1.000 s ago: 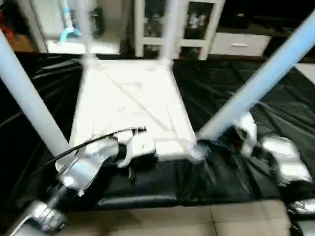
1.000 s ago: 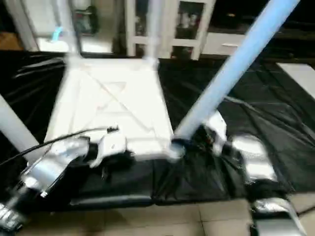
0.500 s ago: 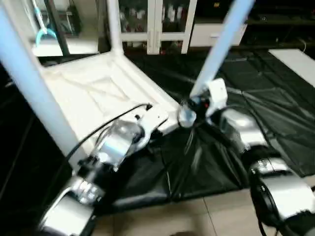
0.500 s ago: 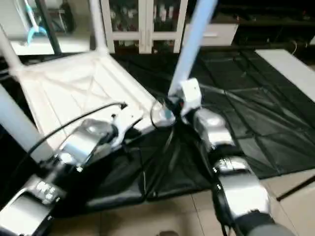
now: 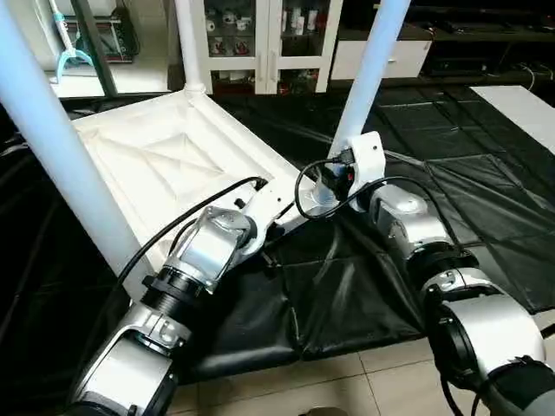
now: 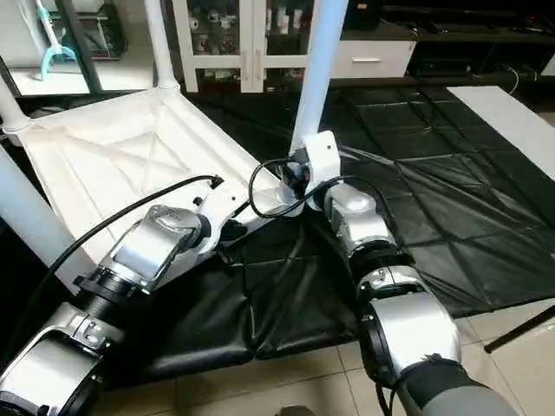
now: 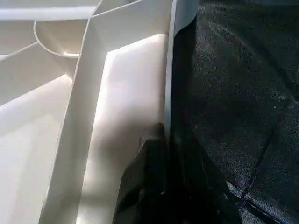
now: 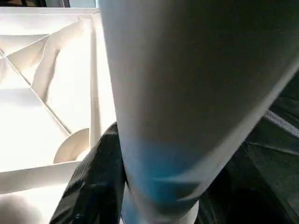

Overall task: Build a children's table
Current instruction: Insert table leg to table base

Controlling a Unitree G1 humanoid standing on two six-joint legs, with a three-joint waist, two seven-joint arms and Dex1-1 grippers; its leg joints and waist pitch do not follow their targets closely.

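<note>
On the black sheet [image 5: 486, 217] the table top [image 5: 165, 165] lies underside up, askew, legs standing in its corner sockets. Left gripper [image 5: 270, 227] is clenched on the top's near rim; right gripper [image 6: 290, 178] clasps the near-right leg [image 5: 368, 74] at its base.

Risk, as I judge it: rim grip is thin, so it may slip if the top is lifted. Leverage on the leg could unseat it.

Room: tiled floor [image 5: 347, 381], white glass-door cabinet [image 5: 269, 43] behind.
</note>
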